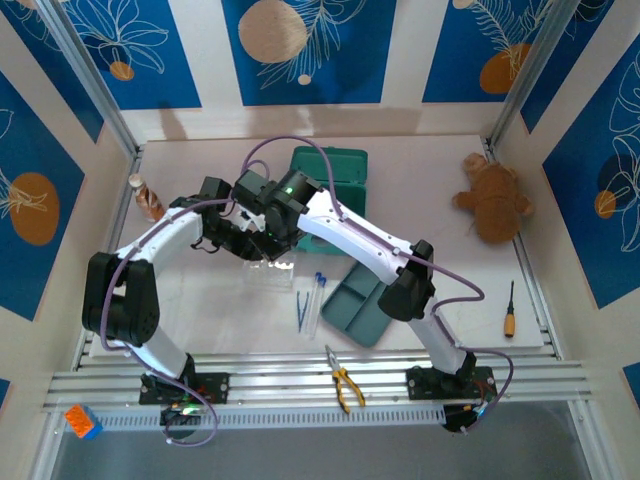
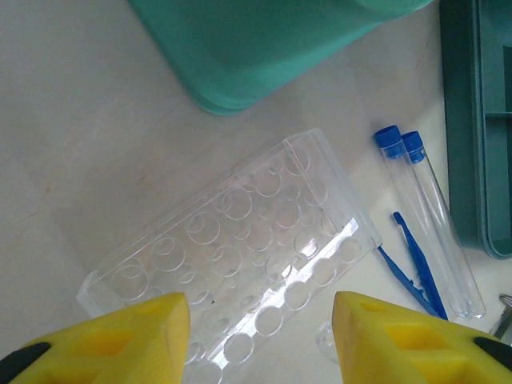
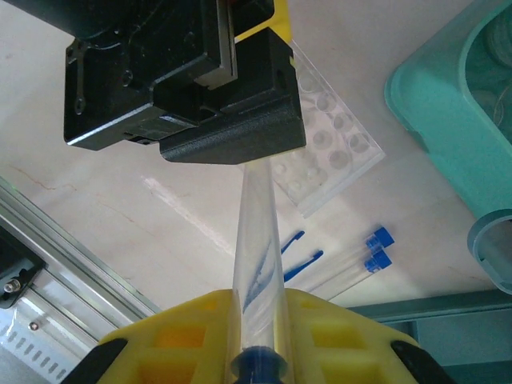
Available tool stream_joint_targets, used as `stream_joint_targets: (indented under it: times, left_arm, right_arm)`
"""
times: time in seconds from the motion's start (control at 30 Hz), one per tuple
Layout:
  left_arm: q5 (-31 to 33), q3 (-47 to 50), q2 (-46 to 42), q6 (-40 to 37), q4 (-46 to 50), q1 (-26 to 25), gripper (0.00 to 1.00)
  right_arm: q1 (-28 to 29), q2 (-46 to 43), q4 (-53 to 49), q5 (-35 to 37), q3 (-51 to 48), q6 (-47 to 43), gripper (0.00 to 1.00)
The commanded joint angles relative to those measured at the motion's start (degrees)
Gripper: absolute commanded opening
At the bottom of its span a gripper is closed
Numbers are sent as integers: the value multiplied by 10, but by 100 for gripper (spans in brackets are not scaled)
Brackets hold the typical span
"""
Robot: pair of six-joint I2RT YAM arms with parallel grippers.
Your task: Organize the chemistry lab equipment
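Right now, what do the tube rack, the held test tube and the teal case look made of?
Tube rack: clear rigid plastic, likely acrylic; glossy, table visible through it. Test tube in the right gripper: clear, glossy; glass or plastic, can't tell. Its blue cap: opaque, probably plastic. Teal case: opaque moulded plastic, satin sheen, probably.

Tube rack [image 2: 232, 248] mid-table, two test tubes [image 2: 436, 224] right of it, box [image 1: 345, 165] behind.

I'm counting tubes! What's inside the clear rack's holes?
The rack holes that show hold no tubes; the table shows through them. The rack's near end is covered by the left gripper's fingers, so those holes stay hidden.
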State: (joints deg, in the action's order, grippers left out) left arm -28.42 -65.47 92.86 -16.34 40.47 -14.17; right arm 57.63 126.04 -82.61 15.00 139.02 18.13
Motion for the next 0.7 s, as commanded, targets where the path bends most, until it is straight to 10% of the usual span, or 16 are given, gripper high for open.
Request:
stream_joint_targets:
  times: [0.0, 0.67]
  left_arm:
    - [1, 0, -6, 0, 15, -12, 50]
    - [49, -11, -9, -24, -2, 96, 50]
  right_arm:
    - [-6, -21, 39, 11, -4, 6, 19]
    - [-34, 2, -44, 63, -27, -1, 19]
